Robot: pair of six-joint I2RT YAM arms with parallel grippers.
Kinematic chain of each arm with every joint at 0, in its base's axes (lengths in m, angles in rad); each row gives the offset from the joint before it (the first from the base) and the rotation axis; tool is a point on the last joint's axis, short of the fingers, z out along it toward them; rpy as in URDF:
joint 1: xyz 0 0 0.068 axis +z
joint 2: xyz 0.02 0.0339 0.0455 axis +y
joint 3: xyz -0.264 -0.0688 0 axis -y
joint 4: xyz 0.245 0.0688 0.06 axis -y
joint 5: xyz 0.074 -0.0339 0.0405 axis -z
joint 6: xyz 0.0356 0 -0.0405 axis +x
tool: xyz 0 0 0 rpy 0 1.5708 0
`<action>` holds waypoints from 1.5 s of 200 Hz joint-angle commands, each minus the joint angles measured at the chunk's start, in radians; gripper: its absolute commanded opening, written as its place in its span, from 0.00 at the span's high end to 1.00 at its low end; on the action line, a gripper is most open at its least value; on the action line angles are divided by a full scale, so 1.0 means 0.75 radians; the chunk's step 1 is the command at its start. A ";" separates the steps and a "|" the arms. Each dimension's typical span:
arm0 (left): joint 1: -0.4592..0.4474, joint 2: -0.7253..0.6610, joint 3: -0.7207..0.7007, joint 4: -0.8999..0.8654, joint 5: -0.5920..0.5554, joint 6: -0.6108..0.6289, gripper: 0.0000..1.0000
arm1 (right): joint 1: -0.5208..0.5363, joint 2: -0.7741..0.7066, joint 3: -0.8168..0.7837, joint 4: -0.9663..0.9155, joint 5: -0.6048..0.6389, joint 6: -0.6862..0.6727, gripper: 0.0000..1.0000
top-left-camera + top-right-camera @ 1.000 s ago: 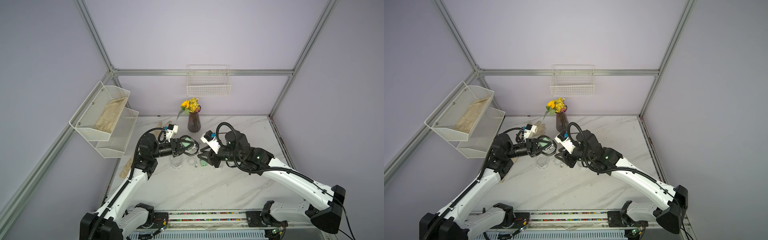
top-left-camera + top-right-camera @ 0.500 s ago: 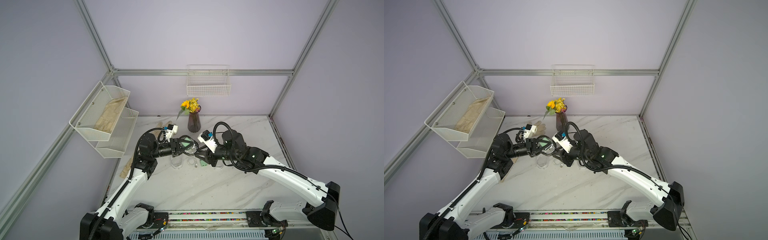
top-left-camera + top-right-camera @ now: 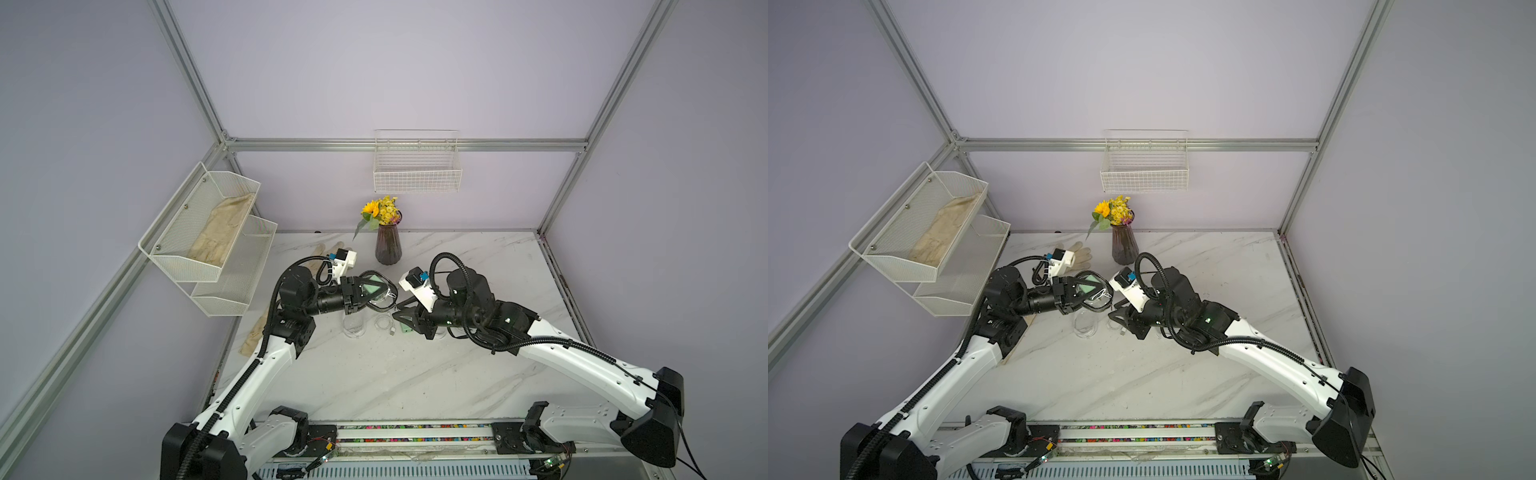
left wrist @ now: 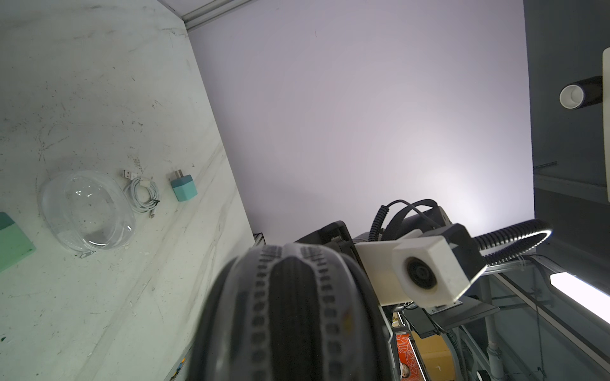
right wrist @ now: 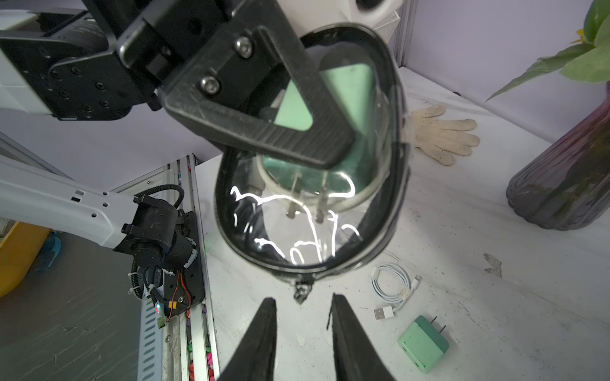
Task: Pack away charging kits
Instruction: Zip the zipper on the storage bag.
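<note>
Right wrist view puts you at the right gripper [image 5: 302,301]: its jaws stand a little apart with nothing between them, tips just short of the zip pull [image 5: 302,292] on the near end of a clear zip case [image 5: 379,214]. That case is off the table, clamped by the left gripper [image 3: 369,290], with one of its fingers [image 5: 224,66] pressed across the clear wall. Inside you can see a mint green adapter [image 5: 346,85], prongs toward you. The white squiggles by the prongs may be its cable or only glare; you cannot tell. Whether the zip is run fully round is unclear too. Outward on the marble table [image 5: 495,313], a coiled white cable [image 5: 391,287] and a second mint adapter [image 5: 424,344] lie loose, just beside each other. Left wrist view gives you an empty-looking clear case [image 4: 87,211], another coiled cable [image 4: 142,193] and a teal adapter [image 4: 184,188] in a row. By my reckoning one kit is nearly packed and two are not yet begun
</note>
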 commanded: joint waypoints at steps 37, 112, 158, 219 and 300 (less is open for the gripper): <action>0.001 -0.018 0.059 0.059 0.029 -0.013 0.82 | -0.001 0.015 0.048 0.085 -0.016 -0.021 0.69; 0.001 -0.018 0.066 0.060 0.034 -0.007 0.82 | 0.006 0.035 0.062 0.075 0.017 -0.004 0.92; 0.002 -0.026 0.064 0.052 0.037 -0.005 0.83 | 0.006 -0.018 0.053 0.083 0.068 -0.008 1.00; 0.007 -0.031 0.059 0.012 0.043 0.023 0.84 | 0.006 -0.066 0.072 -0.001 0.258 0.001 1.00; 0.007 -0.057 0.108 -0.177 0.056 0.185 0.87 | 0.006 0.072 0.293 -0.333 0.498 -0.093 1.00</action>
